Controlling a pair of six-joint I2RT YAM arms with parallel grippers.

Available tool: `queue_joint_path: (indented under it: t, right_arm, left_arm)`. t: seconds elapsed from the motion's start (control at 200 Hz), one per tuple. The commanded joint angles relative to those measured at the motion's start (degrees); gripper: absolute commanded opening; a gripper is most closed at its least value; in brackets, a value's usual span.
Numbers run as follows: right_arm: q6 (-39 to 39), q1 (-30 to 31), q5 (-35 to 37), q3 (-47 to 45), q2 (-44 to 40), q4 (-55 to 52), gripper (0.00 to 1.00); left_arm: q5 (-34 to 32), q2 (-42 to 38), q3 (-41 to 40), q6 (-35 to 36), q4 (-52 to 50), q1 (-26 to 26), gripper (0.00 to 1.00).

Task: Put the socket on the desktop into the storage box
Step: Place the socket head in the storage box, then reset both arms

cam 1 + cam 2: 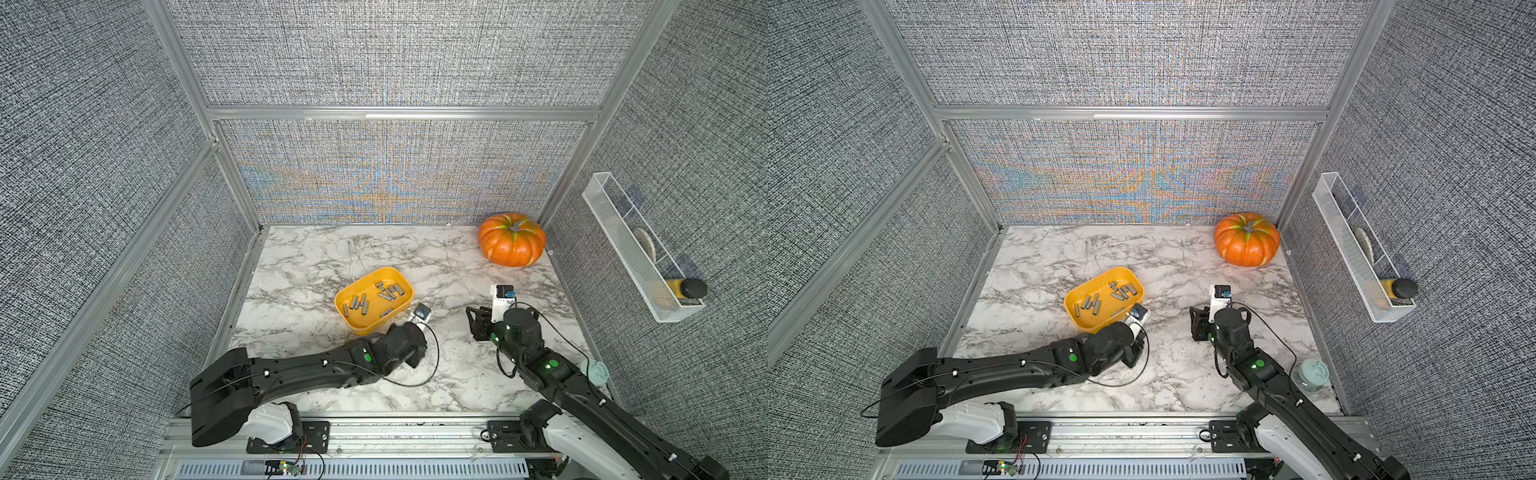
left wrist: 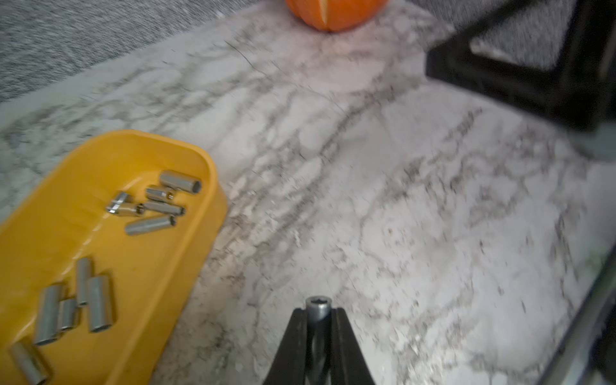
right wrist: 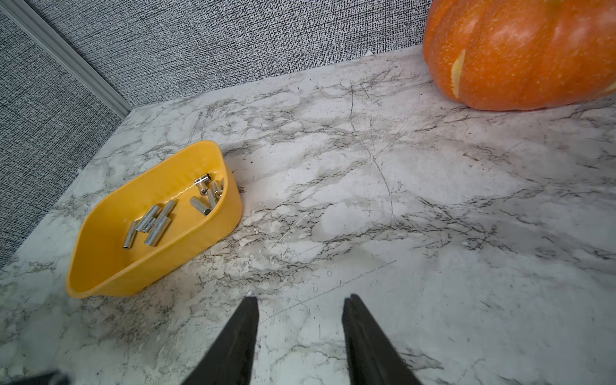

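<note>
Left gripper [image 2: 318, 315]: jaws closed tight on a socket [image 2: 318, 305]. The socket lies lengthwise between the fingers, its open hex end poking out past the tips. Gripper and socket are over bare desktop [image 2: 400, 216], just right of the box [image 2: 116, 160], outside its rim. Cannot tell whether the socket touches the desktop. In both top views the wrist covers the fingers and socket, and shows hard by the near-right corner of the box [image 1: 370, 282].

Box: yellow, shallow, left of centre on the desktop. About a dozen loose sockets [image 1: 386, 291] lie flat inside, mostly in two clusters.

Right gripper [image 3: 300, 301]: jaws partly apart, nothing between them, bare marble beneath. In a top view this gripper [image 1: 478, 320] hangs right of centre, well apart from the box and the left gripper.

Pumpkin [image 1: 512, 240] sits at the far right corner of the desktop. Wire basket [image 1: 640, 253] hangs on the right wall.
</note>
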Motion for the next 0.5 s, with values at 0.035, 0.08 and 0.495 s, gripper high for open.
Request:
queue_joint_path:
  t: [0.035, 0.08, 0.495]
  right_arm:
    - [1.43, 0.07, -3.75, 0.18, -0.01, 1.98, 0.47]
    - [1.65, 0.06, -4.47, -0.24, -0.41, 2.34, 0.47]
    - [1.83, 0.04, -3.81, -2.27, -2.12, 4.09, 0.48]
  left_arm:
    - [-1.57, 0.28, 0.87, -5.81, 7.29, 9.87, 0.00]
    - [-0.57, 1.67, 1.44, -6.46, 8.18, 13.07, 0.00]
    - [2.36, 13.64, 4.42, -9.10, 10.53, 23.53, 0.25]
